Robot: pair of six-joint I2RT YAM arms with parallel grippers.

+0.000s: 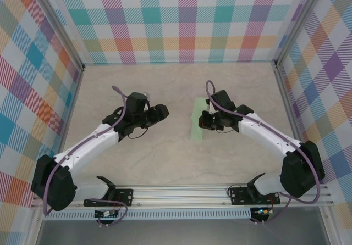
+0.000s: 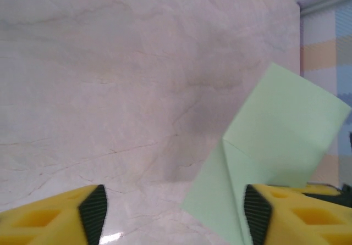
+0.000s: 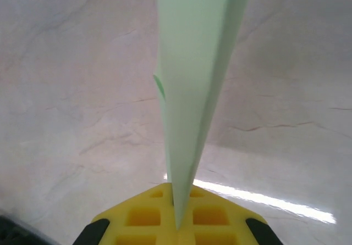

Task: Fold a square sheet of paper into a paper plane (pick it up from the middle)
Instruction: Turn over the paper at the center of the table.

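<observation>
The pale mint-green sheet of paper (image 1: 197, 125) is folded into a narrower creased shape and held on edge above the table's middle. My right gripper (image 1: 206, 120) is shut on its lower edge. In the right wrist view the paper (image 3: 192, 80) rises as a slim wedge out of the closed yellow fingers (image 3: 146, 217) of that gripper (image 3: 179, 223). My left gripper (image 1: 159, 112) stands open just left of the paper. In the left wrist view the paper (image 2: 275, 140) shows a diagonal fold and reaches in front of the right finger (image 2: 258, 212); the gap (image 2: 175, 215) holds nothing.
The table (image 1: 176, 162) is pale marble-patterned, walled on three sides by checked panels (image 1: 181, 20). An aluminium rail (image 1: 181, 193) carrying both arm bases runs along the near edge. Bare tabletop (image 2: 110, 80) lies beyond the left gripper.
</observation>
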